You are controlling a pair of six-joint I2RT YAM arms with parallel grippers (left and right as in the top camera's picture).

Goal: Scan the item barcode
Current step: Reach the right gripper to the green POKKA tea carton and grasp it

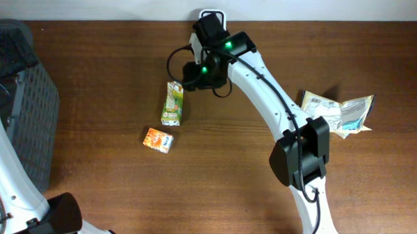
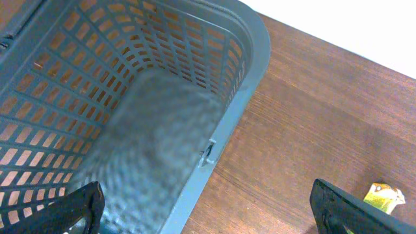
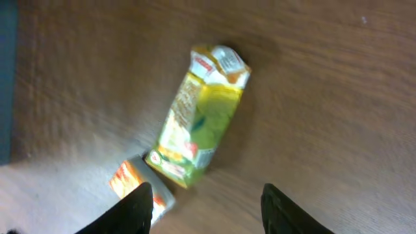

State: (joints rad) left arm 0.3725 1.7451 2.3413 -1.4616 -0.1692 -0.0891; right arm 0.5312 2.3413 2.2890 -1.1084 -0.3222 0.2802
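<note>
The right pincer (image 3: 207,195) stands open, its two dark fingers (image 3: 140,208) apart with only bare wood between them. It grips nothing. Just past the fingertips in the wrist view lies the green and yellow juice carton (image 3: 201,117), flat on its side on the brown wooden surface (image 3: 338,97), its folded top pointing away from the pincer. From overhead the carton lies lengthwise just beside the pincer's head, towards the far edge of the surface and near its middle.

A smaller orange carton (image 3: 130,184) lies close to the juice carton's lower end, apart from it and partly hidden behind one finger in the wrist view.

Well away on the right arm's outer side lies a crumpled packet.

The left pincer (image 2: 208,195) is spread wide and empty, hanging over the rim of a grey slatted basket (image 2: 247,65) that stands at the left edge of the surface. The inside of the basket is blurred in the wrist view.
</note>
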